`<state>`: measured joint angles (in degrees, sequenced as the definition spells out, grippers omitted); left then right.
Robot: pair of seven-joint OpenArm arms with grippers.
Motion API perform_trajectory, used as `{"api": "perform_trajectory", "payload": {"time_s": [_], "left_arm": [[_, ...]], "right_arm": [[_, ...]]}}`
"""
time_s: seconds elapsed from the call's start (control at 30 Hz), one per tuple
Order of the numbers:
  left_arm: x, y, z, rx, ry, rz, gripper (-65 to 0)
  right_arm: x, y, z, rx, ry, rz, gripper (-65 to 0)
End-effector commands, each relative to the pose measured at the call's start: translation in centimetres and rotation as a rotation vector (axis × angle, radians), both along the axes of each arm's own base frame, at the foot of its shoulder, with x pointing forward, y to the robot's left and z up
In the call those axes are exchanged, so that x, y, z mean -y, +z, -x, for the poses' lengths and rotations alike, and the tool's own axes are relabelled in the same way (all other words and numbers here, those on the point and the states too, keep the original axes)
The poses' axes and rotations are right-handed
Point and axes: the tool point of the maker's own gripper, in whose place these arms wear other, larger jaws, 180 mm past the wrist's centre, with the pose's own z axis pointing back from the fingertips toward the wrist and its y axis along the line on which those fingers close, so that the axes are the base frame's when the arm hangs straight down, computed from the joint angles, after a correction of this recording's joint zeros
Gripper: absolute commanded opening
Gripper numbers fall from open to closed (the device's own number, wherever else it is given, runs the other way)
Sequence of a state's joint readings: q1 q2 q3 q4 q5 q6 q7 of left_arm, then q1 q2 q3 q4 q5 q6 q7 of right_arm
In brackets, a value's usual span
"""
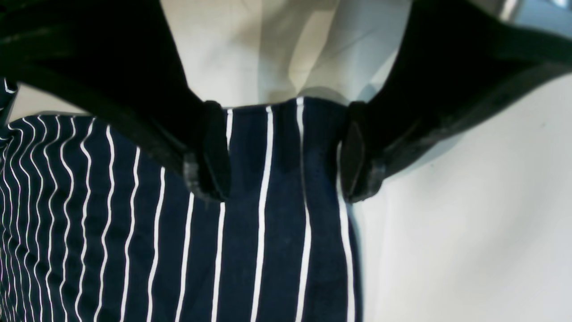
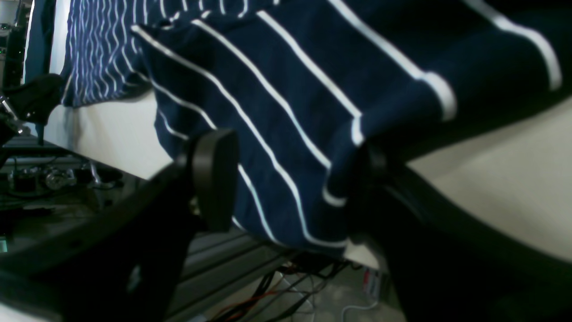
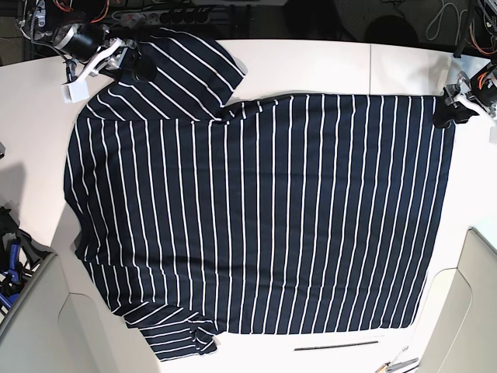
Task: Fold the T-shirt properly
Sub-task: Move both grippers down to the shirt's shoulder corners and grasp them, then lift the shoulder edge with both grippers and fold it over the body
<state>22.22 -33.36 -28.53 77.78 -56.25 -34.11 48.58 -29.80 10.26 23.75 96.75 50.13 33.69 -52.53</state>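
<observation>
The T-shirt (image 3: 264, 210), dark navy with thin white stripes, lies spread flat on the white table (image 3: 311, 66), sleeves at the base view's left. My left gripper (image 3: 447, 113) is at the shirt's far right hem corner. In the left wrist view this gripper (image 1: 283, 194) is open, its fingers (image 1: 210, 152) straddling the corner of the shirt (image 1: 268, 250). My right gripper (image 3: 130, 65) is at the far left sleeve. In the right wrist view it (image 2: 290, 179) is open, with sleeve fabric (image 2: 286, 89) between the jaws and draped on one finger.
A thin black rod (image 3: 335, 344) lies near the table's front edge, with small tools (image 3: 400, 361) beside it. Blue-handled tools (image 3: 8, 272) sit off the left edge. Cables and gear (image 2: 53, 179) lie beyond the table's back edge.
</observation>
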Motion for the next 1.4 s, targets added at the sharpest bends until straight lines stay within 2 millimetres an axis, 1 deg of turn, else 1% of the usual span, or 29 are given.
{"api": "perform_trajectory", "payload": {"time_s": [0.0, 0.07, 0.1, 0.17, 0.2, 0.23, 0.3, 0.37, 0.4, 0.43, 0.53, 0.67, 0.8, 1.0, 1.07, 1.17, 1.37], "left_arm": [[-0.3, -0.4, 0.9, -0.053, -0.024, -0.025, -23.9], [-0.3, -0.3, 0.9, -0.053, -0.024, -0.025, -25.8], [-0.3, -0.3, 0.9, -0.053, -0.024, -0.025, -28.8], [-0.3, -0.3, 0.9, -0.053, -0.024, -0.025, -39.0], [-0.3, -0.3, 0.9, -0.053, -0.024, -0.026, -44.6], [-0.3, -0.3, 0.9, -0.052, -0.024, -0.026, -49.2], [-0.4, -0.3, 0.8, -0.049, -0.023, -0.026, -56.7], [-0.4, -0.3, 0.8, -0.048, -0.023, -0.027, -64.1], [-0.4, -0.3, 0.8, -0.048, -0.023, -0.027, -65.0], [-0.4, -0.3, 0.8, -0.048, -0.023, -0.027, -65.0], [-0.3, 0.3, 0.5, -0.020, -0.060, -0.033, -65.0], [-0.9, 1.8, -0.3, 0.034, -0.083, -0.035, -65.0], [-2.0, 3.3, -1.0, 0.063, -0.075, -0.046, -65.0], [-2.2, 5.3, -2.3, 0.124, -0.090, -0.017, -65.0], [-2.3, 5.8, -2.9, 0.145, -0.089, -0.014, -65.0], [-2.4, 6.8, -4.5, 0.185, -0.091, -0.025, -65.0], [-3.1, 8.7, -7.5, 0.263, -0.094, -0.093, -65.0]], "right_arm": [[0.0, 0.2, 0.0, 0.005, 0.001, 0.004, -29.0], [-0.3, 0.2, 0.0, 0.005, -0.005, -0.006, -29.0], [-0.4, 0.2, 0.0, 0.005, -0.008, -0.011, -29.0], [-0.6, 0.2, 0.0, 0.006, -0.011, -0.016, -29.8], [-0.7, 0.2, 0.0, 0.006, -0.014, -0.019, -32.3], [-0.7, 0.2, 0.0, 0.009, -0.016, -0.021, -36.9], [-0.8, 0.2, -0.1, 0.009, -0.015, -0.019, -48.5], [-0.7, 0.1, -0.1, 0.009, -0.010, -0.013, -58.4], [-0.7, 0.1, 0.0, 0.008, -0.009, -0.007, -62.9], [-0.6, 0.0, 0.0, 0.006, -0.006, -0.001, -65.0], [-0.7, 0.2, -0.1, 0.011, -0.005, -0.001, -65.0], [-0.4, 0.8, -0.5, 0.033, -0.010, 0.004, -65.0], [-0.6, 2.9, -1.5, 0.088, -0.029, -0.050, -65.0], [-1.0, 6.5, -3.1, 0.211, 0.009, -0.023, -65.0], [-1.3, 7.9, -4.1, 0.263, 0.020, -0.020, -65.0], [-1.2, 9.4, -5.8, 0.331, 0.004, -0.010, -65.0], [-1.0, 11.1, -8.9, 0.417, -0.017, -0.003, -65.0]]}}
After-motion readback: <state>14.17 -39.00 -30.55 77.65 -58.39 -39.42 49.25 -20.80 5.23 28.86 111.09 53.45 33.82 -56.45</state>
